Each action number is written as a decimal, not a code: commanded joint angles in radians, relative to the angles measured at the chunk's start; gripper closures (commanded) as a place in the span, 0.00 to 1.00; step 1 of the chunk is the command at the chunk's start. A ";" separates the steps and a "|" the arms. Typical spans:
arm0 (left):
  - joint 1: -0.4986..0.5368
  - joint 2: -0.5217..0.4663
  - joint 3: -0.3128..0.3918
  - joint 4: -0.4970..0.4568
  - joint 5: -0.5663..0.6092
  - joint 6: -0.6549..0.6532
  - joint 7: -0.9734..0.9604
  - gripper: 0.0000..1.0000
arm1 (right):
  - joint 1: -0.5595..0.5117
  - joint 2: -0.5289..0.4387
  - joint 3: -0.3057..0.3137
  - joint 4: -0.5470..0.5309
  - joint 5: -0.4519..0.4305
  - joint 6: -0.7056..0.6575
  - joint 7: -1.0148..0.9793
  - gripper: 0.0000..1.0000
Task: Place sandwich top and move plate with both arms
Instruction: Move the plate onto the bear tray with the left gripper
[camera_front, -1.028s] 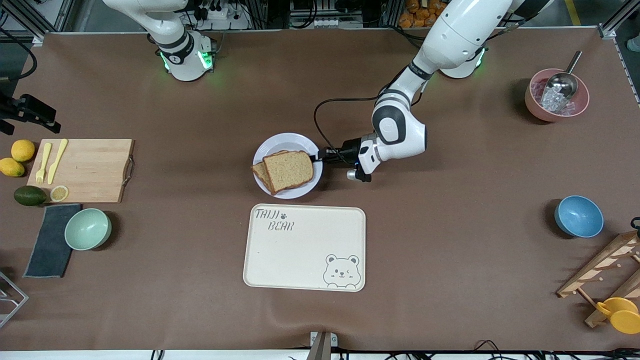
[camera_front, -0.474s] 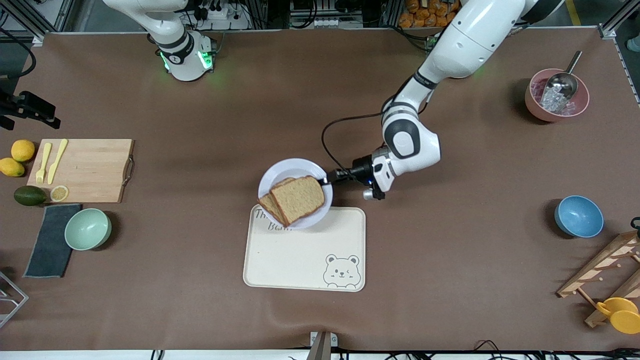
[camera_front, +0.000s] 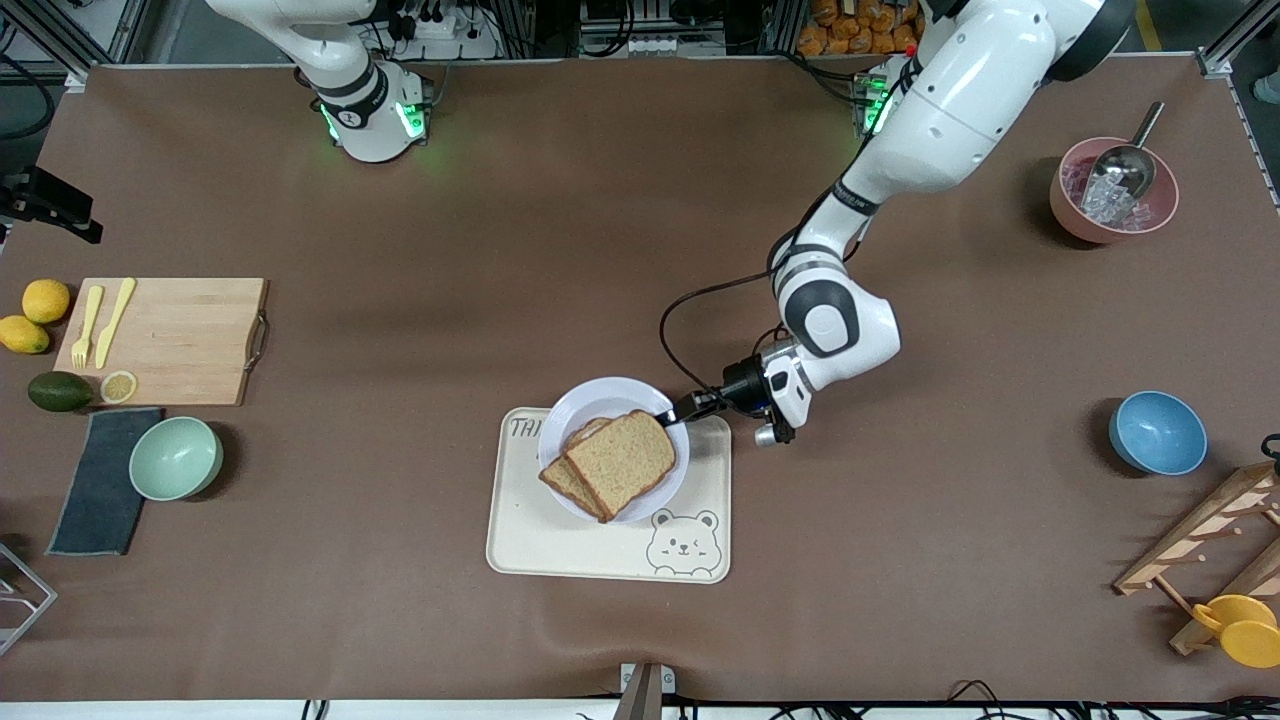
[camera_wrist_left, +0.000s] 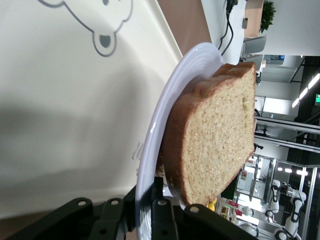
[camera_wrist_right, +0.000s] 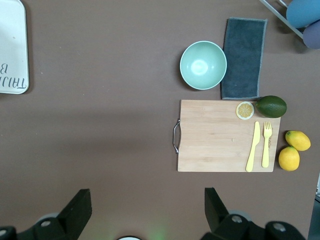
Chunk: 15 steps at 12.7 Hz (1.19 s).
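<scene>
I have the left gripper (camera_front: 680, 408) clamped on the rim of the plate (camera_front: 600, 400), at the plate's two o'clock edge in the front view. The left wrist view shows the fingers (camera_wrist_left: 159, 210) pinching that rim, with the plate off the surface. Over the last second the plate has travelled from bare table at the tray's twelve o'clock to a spot over the cream tray (camera_front: 520, 540), now covering most of its lettering. The sandwich top (camera_front: 620, 462) sits on the lower slice (camera_front: 560, 478), skewed so the lower slice pokes out toward eight o'clock; it has ridden along without sliding.

I judge the bread step done and the plate transfer nearly finished: what remains is lowering and letting go, gently, since the stack could shift on a tilted plate.

The right gripper (camera_wrist_right: 145, 210) waits high over the table toward the right arm's end, fingers spread and empty, looking down on the cutting board (camera_wrist_right: 215, 135).
</scene>
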<state>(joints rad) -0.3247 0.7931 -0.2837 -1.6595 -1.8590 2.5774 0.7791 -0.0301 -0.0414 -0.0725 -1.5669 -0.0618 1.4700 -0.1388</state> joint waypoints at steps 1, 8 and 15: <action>-0.028 0.072 0.027 0.110 -0.009 0.020 0.008 1.00 | -0.007 0.025 0.008 0.024 -0.013 -0.004 0.015 0.00; -0.091 0.121 0.093 0.158 0.001 0.020 0.011 1.00 | -0.007 0.034 0.008 0.024 -0.013 0.012 0.013 0.00; -0.076 0.083 0.101 0.153 0.043 0.033 0.011 0.00 | -0.016 0.037 0.008 0.024 -0.012 0.023 0.007 0.00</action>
<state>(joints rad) -0.4049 0.8996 -0.1905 -1.5118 -1.8460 2.5919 0.7888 -0.0329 -0.0167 -0.0737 -1.5646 -0.0618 1.4957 -0.1388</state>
